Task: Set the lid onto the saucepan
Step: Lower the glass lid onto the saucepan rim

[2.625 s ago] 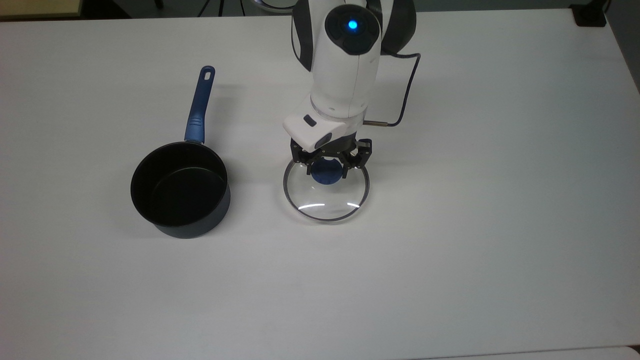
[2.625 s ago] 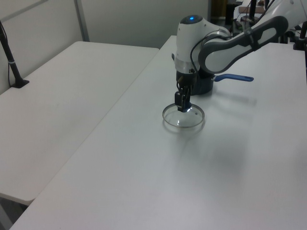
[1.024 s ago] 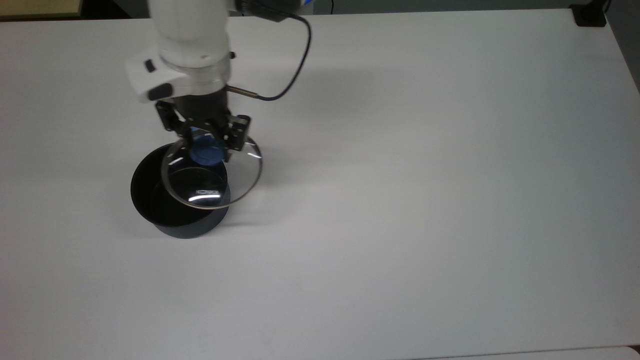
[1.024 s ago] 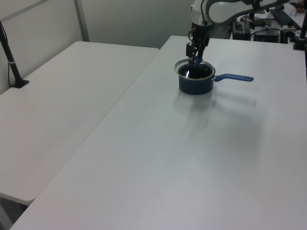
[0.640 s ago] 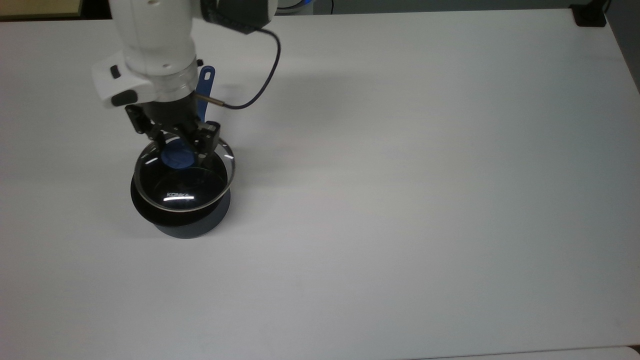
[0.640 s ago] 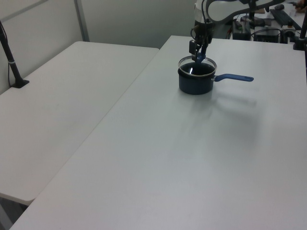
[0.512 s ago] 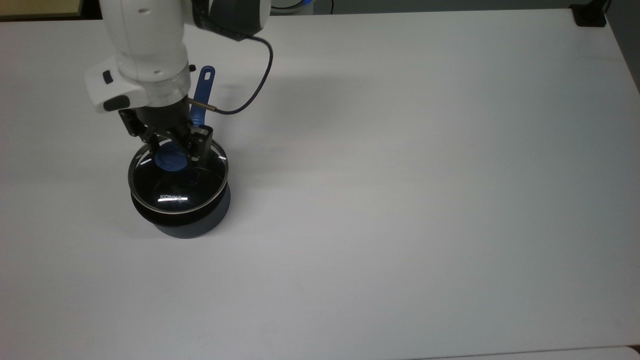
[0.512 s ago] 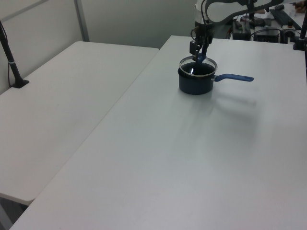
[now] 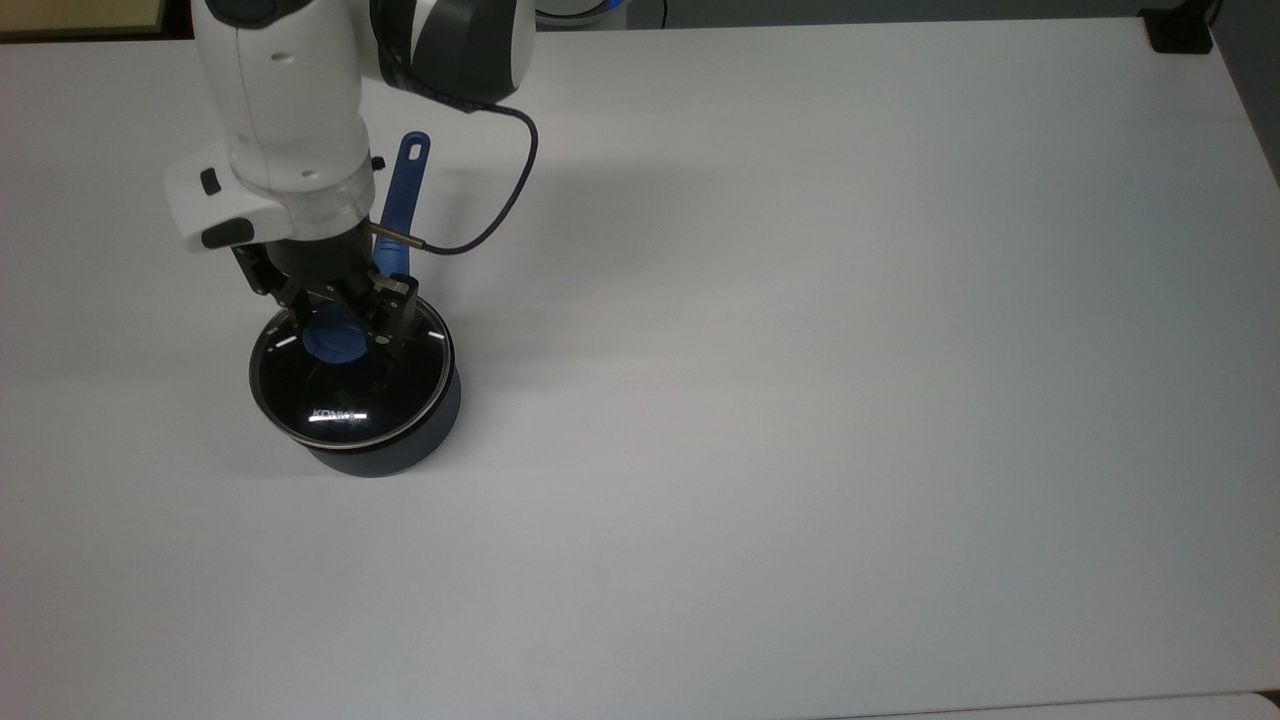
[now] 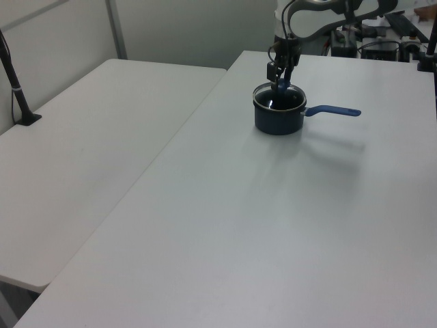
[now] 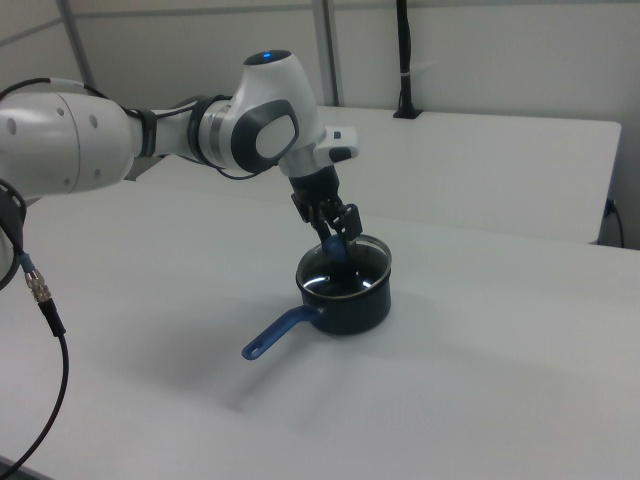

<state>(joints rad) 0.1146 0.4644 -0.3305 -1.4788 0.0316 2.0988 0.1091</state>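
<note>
The claw [image 9: 345, 322] is closed on the blue knob [image 9: 333, 342] of the lid [image 9: 348, 385], which lies over the mouth of the saucepan [image 9: 400, 450] on the white surface [image 9: 800, 400]. In the top view the rim of the lid lines up with the rim of the saucepan; whether they touch all round cannot be told. The saucepan's blue handle [image 9: 402, 205] points away past the arm [image 9: 285, 110].

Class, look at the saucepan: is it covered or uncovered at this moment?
Covered. The lid lies over the saucepan, its metal rim matching the pot's rim, and the gripper holds the blue knob.
</note>
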